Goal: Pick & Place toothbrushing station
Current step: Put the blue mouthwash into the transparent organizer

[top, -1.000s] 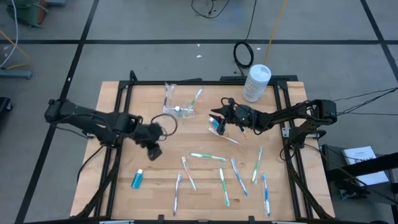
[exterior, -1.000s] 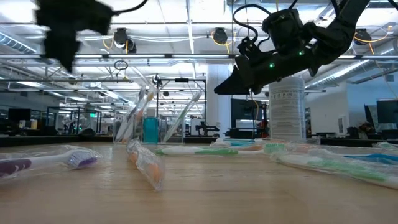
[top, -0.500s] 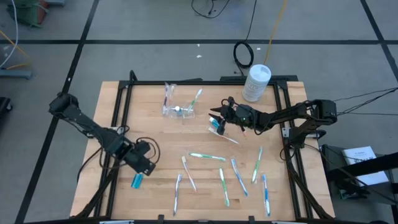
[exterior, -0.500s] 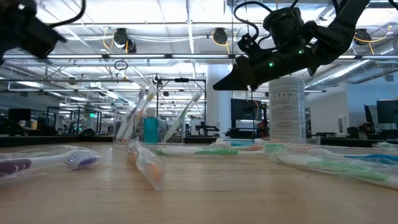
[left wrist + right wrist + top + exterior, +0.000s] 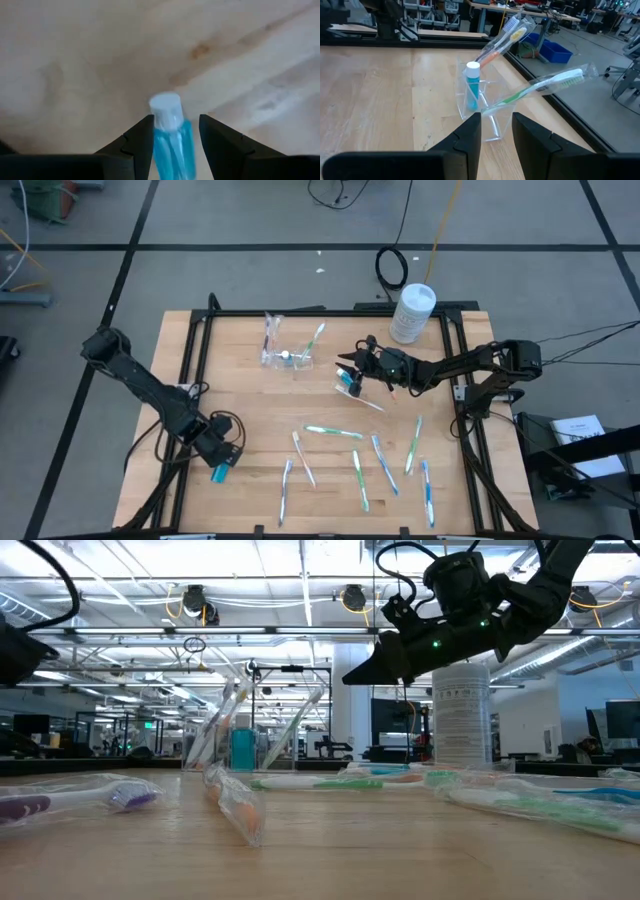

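Right pincer point(image 5: 347, 375), fingers parted and empty, hovers just beside the clear slotted plastic toothbrushing station point(image 5: 287, 358) at the wooden surface's point(image 5: 190, 350) far side, facing it; left pincer point(image 5: 222, 463), open, straddles a small blue tube point(image 5: 220, 471) well apart.

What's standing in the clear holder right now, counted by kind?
Toothbrushes: 3
Blue tube: 1
Total in the clear holder: 4
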Tool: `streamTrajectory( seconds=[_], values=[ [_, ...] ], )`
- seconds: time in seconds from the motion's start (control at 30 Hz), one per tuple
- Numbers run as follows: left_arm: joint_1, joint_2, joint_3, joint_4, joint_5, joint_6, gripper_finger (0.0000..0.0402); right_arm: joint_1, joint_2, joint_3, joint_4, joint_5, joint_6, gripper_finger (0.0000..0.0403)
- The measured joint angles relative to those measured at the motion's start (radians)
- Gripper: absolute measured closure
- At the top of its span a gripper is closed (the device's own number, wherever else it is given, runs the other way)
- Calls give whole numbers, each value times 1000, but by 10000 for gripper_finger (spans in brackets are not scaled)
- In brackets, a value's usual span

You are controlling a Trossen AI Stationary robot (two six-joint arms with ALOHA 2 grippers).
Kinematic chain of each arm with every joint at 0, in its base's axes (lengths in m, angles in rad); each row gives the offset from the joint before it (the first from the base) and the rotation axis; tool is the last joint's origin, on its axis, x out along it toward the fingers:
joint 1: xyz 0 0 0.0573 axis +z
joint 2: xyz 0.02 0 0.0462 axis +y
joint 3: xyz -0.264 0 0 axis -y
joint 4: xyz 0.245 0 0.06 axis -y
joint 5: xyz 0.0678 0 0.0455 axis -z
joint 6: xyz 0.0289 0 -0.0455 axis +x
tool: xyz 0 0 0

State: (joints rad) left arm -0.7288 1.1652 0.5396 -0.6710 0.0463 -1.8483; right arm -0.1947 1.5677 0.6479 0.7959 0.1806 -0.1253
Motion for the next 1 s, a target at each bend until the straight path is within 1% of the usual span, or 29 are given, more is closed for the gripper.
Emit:
streamTrajectory(
  seconds=[0.17, 0.27, 0.33, 0.4, 0.57, 0.63, 0.7, 0.73, 0.83, 0.9, 1.0],
  values=[
    [0, 0, -67, 103, -3, -13, 240, 0, 0, 0, 0, 0, 0, 298],
    [0, -2, -103, 177, 5, 26, 241, 0, 0, 0, 0, 0, 0, 298],
    [0, -4, -119, 194, 11, 51, 244, 0, 0, 0, 0, 0, 0, 298],
    [0, -3, -119, 188, 14, 51, 258, 0, 0, 0, 0, 1, 0, 298],
    [0, -3, -119, 187, 13, 20, 306, 0, 0, 0, 0, 1, 0, 298],
    [-1, -4, -119, 194, -11, 15, 316, 0, 0, 0, 0, 1, 0, 298],
    [-1, -9, -113, 194, -45, 29, 317, 0, 0, 0, 0, 1, 0, 298],
    [3, -11, -105, 204, -80, 44, 317, 0, 0, 0, 0, 1, 0, 298],
    [31, -27, -61, 233, -262, 128, 316, 0, 0, 0, -1, 1, 7, 298],
    [51, -47, -31, 256, -338, 216, 316, -1, 0, 0, -1, 1, 8, 298],
    [100, -72, 26, 297, -485, 448, 317, -2, 0, 0, -7, 1, 8, 298]
  ],
)
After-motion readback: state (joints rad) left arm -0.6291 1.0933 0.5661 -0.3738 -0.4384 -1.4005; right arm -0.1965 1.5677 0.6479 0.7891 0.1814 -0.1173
